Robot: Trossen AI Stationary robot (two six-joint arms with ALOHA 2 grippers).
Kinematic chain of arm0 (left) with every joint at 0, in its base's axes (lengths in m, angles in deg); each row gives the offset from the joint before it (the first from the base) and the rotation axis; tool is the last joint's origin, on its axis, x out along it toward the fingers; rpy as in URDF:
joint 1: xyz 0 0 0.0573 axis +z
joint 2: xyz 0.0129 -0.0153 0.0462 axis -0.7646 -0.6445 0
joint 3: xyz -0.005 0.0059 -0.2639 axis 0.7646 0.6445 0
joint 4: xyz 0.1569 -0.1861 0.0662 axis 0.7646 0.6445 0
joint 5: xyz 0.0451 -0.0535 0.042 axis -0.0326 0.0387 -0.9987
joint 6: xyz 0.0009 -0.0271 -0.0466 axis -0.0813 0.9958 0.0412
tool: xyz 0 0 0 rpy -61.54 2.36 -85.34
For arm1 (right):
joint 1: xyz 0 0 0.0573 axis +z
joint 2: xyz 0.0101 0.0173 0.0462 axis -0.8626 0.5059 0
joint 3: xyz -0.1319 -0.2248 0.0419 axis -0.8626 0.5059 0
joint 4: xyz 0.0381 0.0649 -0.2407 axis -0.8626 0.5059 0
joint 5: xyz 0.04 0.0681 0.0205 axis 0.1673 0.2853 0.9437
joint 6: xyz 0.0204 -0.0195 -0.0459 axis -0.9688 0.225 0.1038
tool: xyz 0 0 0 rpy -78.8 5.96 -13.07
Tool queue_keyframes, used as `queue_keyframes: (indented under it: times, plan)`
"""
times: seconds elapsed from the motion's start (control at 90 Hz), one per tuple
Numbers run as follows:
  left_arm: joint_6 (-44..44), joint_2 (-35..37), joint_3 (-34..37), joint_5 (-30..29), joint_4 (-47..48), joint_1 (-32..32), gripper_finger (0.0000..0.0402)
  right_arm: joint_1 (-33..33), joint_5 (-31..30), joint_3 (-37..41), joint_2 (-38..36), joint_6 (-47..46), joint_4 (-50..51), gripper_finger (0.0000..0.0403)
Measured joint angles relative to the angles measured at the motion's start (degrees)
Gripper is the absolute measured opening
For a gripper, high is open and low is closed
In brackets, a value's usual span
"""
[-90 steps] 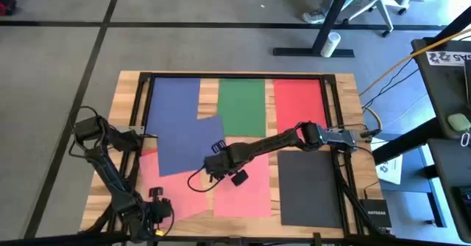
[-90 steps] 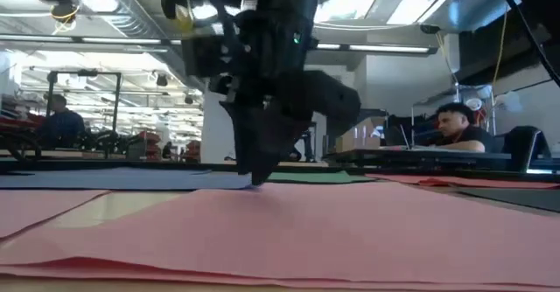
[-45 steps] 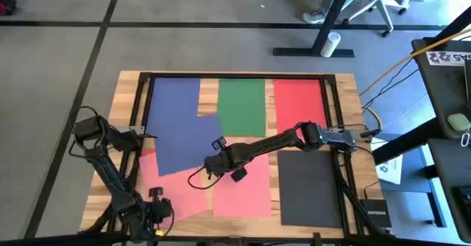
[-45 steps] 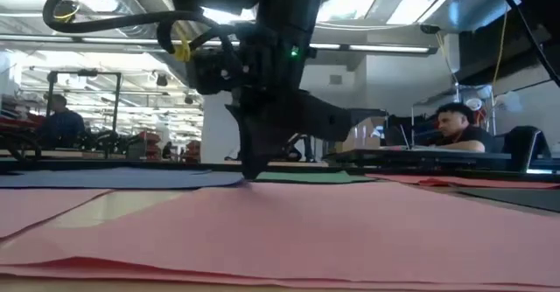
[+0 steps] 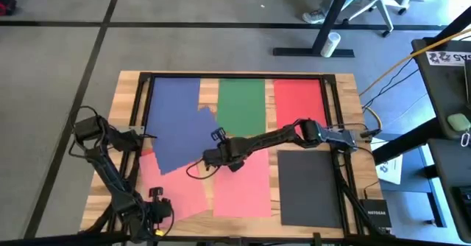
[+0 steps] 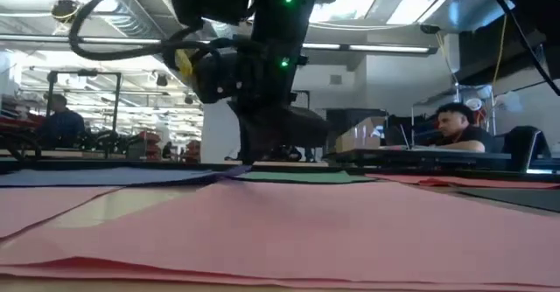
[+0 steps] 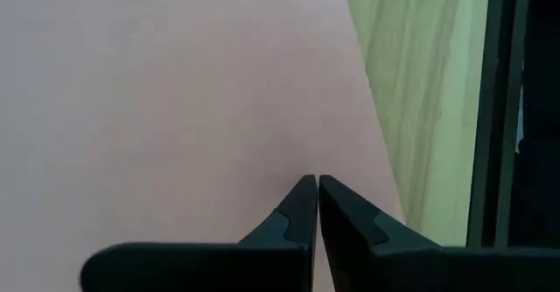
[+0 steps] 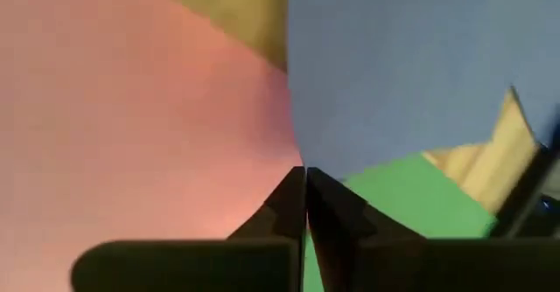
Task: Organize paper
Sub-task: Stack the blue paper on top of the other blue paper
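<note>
Paper sheets lie flat on the wooden table (image 5: 124, 91). A blue sheet (image 5: 174, 95), a green one (image 5: 241, 104) and a red one (image 5: 298, 102) lie along the far side. A dark grey sheet (image 5: 309, 187) is near right, with two salmon pink sheets (image 5: 243, 187), (image 5: 173, 194) in front. A second blue sheet (image 5: 184, 139) lies askew, partly over the first blue and the left pink sheet. My right gripper (image 5: 208, 160) is shut, tips down at this sheet's near right corner. My left gripper (image 7: 317, 180) is shut over the left pink sheet, near the table's near edge. My right gripper has its shut fingertips (image 8: 293, 196) down at the askew blue sheet's near right corner (image 8: 308, 148), where blue, pink and green meet. The fingers come from the right, slanting downward. The sheet stays on the table; whether the tips rest on it or against its edge, I cannot tell.
A black rail frame (image 5: 329, 91) runs around the sheets. A dark box (image 5: 372, 211) sits off the near right corner. Bare wood (image 5: 208, 124) shows between the askew blue sheet and the green one. In the low view people (image 6: 455, 126) sit at desks behind the table.
My right gripper has gone toward the table's left and far edges with its tips down. The askew blue sheet has turned with it: its right side has swung away from the green sheet toward the far left, while its near left corner has stayed put.
</note>
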Motion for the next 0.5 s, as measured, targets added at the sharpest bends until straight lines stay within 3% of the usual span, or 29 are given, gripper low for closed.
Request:
queue_keyframes:
  times: [0.233, 0.5]
  plan:
    - [-0.1, 0.0, 0.0, 0.0, 0.0, 0.0, 0.0, -4.4, -1.4, -3.1, 0.0, 2.4, -3.4, 0.0]
    - [-0.1, 0.0, 0.0, 0.0, 0.1, 0.0, 0.0, -10.8, 1.1, -3.7, 0.0, 5.9, -8.6, 0.0]
